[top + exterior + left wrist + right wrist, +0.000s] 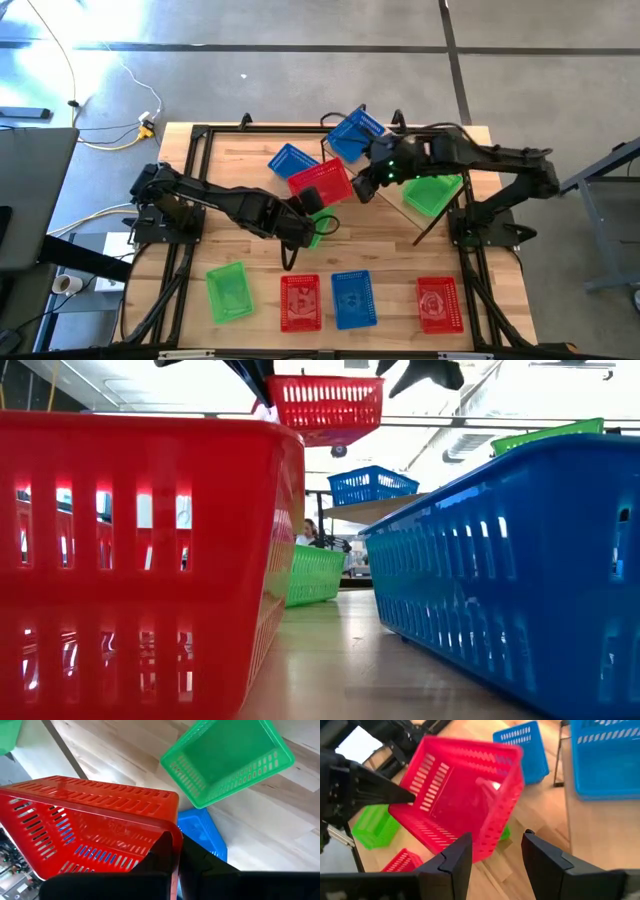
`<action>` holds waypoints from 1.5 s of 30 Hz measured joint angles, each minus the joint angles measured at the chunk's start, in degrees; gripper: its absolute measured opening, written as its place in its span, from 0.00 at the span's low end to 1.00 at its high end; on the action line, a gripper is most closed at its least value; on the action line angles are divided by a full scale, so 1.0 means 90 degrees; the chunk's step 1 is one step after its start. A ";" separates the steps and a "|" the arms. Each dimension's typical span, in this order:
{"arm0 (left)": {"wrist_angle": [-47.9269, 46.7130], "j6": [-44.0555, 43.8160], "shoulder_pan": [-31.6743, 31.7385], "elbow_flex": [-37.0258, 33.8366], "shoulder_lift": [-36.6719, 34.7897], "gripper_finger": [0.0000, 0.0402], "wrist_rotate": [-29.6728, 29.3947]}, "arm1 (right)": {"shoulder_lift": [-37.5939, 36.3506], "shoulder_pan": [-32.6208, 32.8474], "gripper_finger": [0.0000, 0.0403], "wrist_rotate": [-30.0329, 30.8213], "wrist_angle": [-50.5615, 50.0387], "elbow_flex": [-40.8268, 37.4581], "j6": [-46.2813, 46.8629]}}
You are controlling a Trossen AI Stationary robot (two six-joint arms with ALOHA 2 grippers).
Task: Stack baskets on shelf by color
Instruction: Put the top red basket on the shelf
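A red basket [322,180] hangs tilted in the air over the middle of the table, its open side turned toward the right arm. My left gripper [308,203] is shut on it. My right gripper [495,857] stands open just to the basket's right, with the basket's lower corner [487,847] ahead of its fingers; no touch shows. The shelf [600,830] carries a blue basket [606,757] and a green basket [435,192]. Another blue basket [292,160] and a green basket [318,232] rest on the tabletop. My left gripper pinches the red basket's side wall at its rim, close to a corner [173,837], between its two fingers [159,857]. The fingers come slanting down from the table's left. The basket is lifted clear of the table and hangs tilted in the air [327,405].
Along the near edge stand a green basket [228,290], a red basket [300,302], a blue basket [352,298] and a second red basket [438,303]. Black frame bars [190,170] run along the table's sides. Bare wood lies between the near row and the arms.
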 joint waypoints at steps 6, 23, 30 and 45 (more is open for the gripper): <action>0.0018 0.0245 -0.0058 0.0000 0.0002 0.00 -0.0042 | 0.0346 0.0151 0.38 0.0000 0.0097 0.0000 0.0194; 0.0392 0.0470 -0.0238 0.0000 0.0001 0.00 -0.0258 | 0.0490 0.0155 0.05 -0.0058 -0.0033 0.0005 0.0886; 0.0841 0.0260 -0.0254 0.0000 0.0000 0.10 -0.0228 | 0.0490 0.0151 0.02 -0.0043 -0.0101 0.0005 0.1041; 0.0782 -0.1323 -0.0253 0.0000 -0.0007 0.41 -0.0662 | 0.0490 0.0124 0.00 0.0433 -0.0651 0.0005 0.1283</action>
